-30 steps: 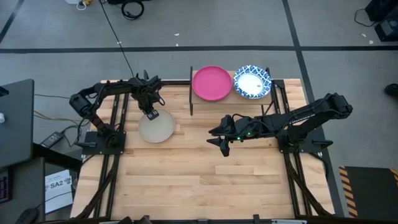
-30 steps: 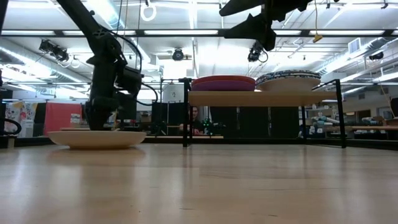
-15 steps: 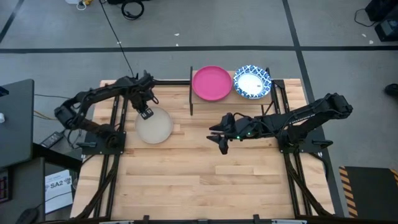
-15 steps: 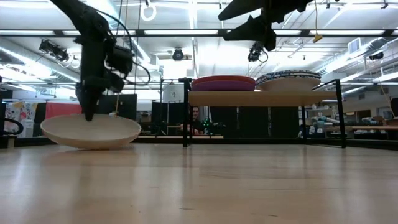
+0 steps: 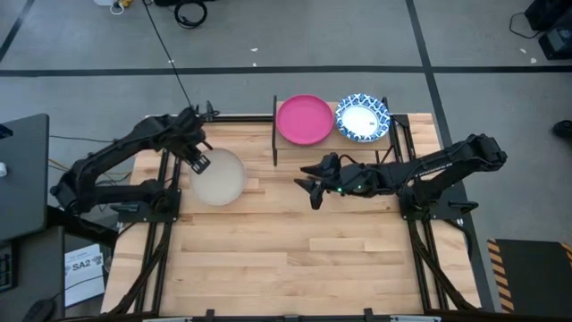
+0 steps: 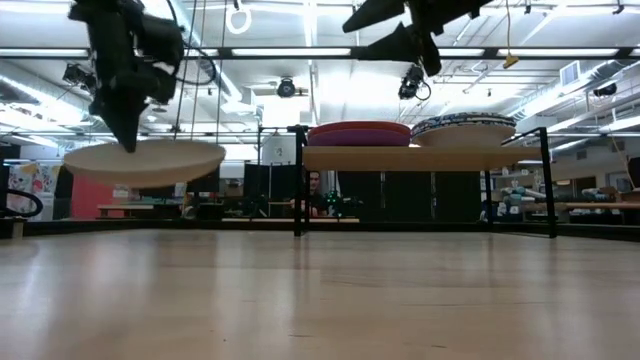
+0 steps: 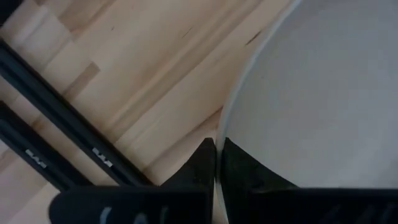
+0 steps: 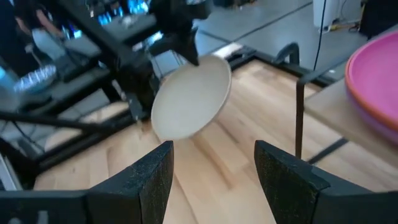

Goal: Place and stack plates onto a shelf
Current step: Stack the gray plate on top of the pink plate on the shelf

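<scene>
Pinching cream plate (image 6: 145,160) rim, left end effector (image 5: 195,161) above it, plate aloft

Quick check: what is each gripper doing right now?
Left gripper: shut on the rim of the cream plate, lifted off the table.
Right gripper: open, empty, in the air near the shelf.

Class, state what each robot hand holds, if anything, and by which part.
Left hand pinches the round cream plate by its rim, lifted off the table. Right hand holds nothing.

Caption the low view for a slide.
Left end effector lifts a cream plate by its rim, clear of the table, beside the shelf holding stacked plates.
</scene>
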Available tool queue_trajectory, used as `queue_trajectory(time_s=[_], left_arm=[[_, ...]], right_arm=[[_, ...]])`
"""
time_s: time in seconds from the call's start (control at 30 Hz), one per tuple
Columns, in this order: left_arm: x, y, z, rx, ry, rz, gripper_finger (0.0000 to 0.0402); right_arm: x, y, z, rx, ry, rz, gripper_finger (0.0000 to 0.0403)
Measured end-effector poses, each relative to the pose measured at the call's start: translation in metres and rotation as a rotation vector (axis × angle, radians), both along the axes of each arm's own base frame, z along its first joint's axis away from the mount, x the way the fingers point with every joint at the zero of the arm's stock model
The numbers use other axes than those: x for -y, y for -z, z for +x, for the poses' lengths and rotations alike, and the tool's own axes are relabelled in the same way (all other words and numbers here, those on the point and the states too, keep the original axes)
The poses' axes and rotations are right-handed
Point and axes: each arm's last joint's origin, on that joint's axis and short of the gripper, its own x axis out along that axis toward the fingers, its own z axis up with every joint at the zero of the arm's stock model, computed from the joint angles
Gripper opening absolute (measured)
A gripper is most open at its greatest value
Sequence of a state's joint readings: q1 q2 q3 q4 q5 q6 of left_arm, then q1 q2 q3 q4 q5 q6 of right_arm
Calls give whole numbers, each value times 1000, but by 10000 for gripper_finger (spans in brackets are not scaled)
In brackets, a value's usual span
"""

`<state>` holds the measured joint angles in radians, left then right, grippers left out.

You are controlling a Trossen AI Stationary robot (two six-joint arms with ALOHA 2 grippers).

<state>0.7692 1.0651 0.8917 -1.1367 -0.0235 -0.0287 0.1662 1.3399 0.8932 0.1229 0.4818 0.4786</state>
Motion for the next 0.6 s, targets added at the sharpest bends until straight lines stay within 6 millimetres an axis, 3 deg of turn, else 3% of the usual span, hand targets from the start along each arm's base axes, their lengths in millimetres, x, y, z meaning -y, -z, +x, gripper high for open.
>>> queue_trajectory(time_s=[0.43, 0.6], left_arm=[[33, -25, -3, 215, -35, 83, 17], [37, -27, 5, 271, -9, 100, 17]], right_arm=[[26, -16, 6, 178, 91, 22, 229], [28, -10, 19, 220, 109, 23, 229]])
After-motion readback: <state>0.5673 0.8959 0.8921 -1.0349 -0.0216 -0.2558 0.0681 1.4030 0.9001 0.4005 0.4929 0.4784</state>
